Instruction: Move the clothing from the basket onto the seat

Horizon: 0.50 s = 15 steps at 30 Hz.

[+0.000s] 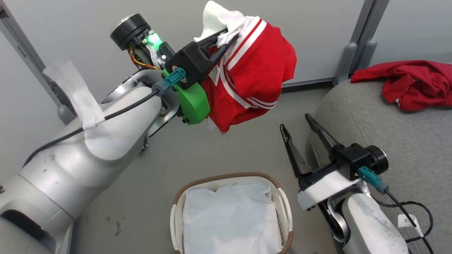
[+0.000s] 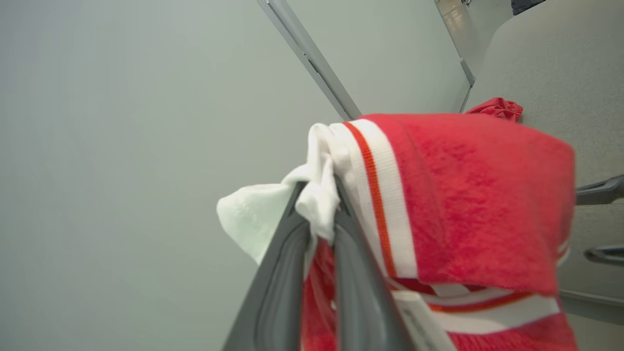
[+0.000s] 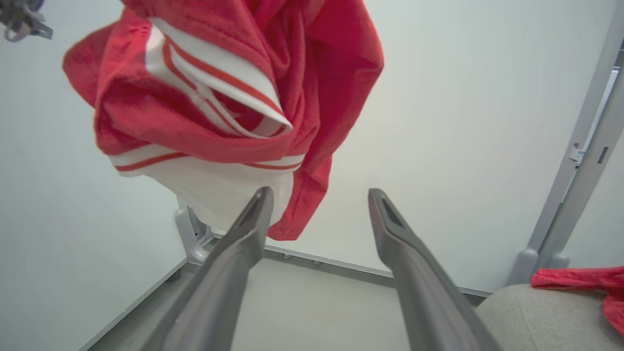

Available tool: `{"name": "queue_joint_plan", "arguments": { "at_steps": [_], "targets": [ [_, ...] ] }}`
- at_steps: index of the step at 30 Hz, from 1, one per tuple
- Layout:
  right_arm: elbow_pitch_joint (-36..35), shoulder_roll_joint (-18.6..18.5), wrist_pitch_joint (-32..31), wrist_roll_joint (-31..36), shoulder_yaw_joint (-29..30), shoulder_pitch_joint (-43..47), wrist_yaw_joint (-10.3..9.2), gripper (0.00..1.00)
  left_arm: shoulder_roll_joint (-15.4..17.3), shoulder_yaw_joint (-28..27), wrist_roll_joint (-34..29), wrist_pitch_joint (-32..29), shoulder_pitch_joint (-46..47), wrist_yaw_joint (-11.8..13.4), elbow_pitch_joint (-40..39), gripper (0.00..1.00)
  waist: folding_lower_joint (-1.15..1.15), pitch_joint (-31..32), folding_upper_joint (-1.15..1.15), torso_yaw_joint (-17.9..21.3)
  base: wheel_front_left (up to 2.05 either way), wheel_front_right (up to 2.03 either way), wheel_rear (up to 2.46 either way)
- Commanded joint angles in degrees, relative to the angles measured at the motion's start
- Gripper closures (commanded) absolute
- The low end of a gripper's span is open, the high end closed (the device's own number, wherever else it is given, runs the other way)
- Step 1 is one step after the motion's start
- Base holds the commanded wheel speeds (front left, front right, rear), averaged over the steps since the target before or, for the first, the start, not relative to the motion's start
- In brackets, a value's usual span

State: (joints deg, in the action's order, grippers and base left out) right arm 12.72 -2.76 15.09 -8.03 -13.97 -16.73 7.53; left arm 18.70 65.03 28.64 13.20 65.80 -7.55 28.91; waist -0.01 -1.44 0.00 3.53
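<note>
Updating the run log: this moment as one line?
left gripper: shut on striped jersey, in air | right gripper: open, empty | plain red garment: on seat | basket: liner showing

Buried tips, cropped edges
The fingertips of the left hand lie hidden in the jersey; the basket is cut off at its near end, and the plain red garment at the far edge of the seat runs off the head view's right side.

A small white tag near the robot's right forearm carries a number that appears to read "23". A white sewn-in label on the red jersey, far left, bears print too small to read.
</note>
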Motion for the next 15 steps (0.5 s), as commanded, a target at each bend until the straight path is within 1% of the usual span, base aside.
{"name": "queue_joint_plan", "arguments": {
  "at_steps": [1, 6, 15],
  "targets": [
    [-0.45, -0.27, 0.12, -0.37, -0.90, -0.83, -0.08, 0.00, -0.46, 0.28, 0.59, 0.30, 1.08, 0.13, 0.20, 1.00, 0.01, 0.06, 0.00, -0.01, 0.00, 0.00, 0.00],
    [-0.23, -0.25, 0.12, -0.69, -3.77, -3.28, -0.08, 0.00, -1.32, 1.28, 1.10, 0.68, 1.34, 0.13, 0.24, 1.00, 0.01, 0.14, 0.00, -0.24, 0.00, 0.00, 0.00],
    [2.98, -0.24, 0.12, 1.07, -5.32, -9.39, -0.08, 0.00, -3.13, 3.30, 1.95, 1.06, 0.81, 0.13, -0.46, 1.00, 0.01, 0.31, 0.00, -1.38, 0.00, 0.00, 0.00]
  ]
}}
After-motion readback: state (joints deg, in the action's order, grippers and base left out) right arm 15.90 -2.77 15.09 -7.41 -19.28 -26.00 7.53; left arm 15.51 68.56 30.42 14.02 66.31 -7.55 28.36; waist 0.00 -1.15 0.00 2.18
